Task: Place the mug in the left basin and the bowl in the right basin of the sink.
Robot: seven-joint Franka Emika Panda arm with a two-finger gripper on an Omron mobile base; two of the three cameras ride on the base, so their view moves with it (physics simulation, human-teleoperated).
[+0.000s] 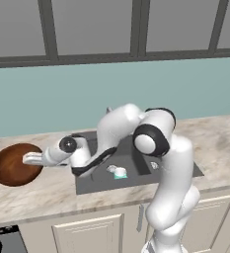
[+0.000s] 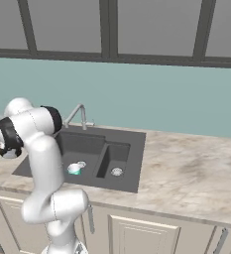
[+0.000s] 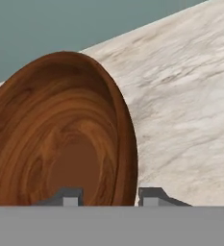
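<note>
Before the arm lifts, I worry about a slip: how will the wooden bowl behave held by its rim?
The bowl looks rigid, so it should not flex. Its glossy finish may be slippery, and the gripper straddles only the rim, one fingertip inside, one outside. Being wide and shallow and held at one edge, it will probably tilt or swing as it rises off the counter.

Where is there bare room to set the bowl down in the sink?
The right basin is bare apart from its drain. The left basin holds the mug near its front, beside the drain, with free floor behind it. The bowl sits on the counter, its rim between the gripper fingers.
</note>
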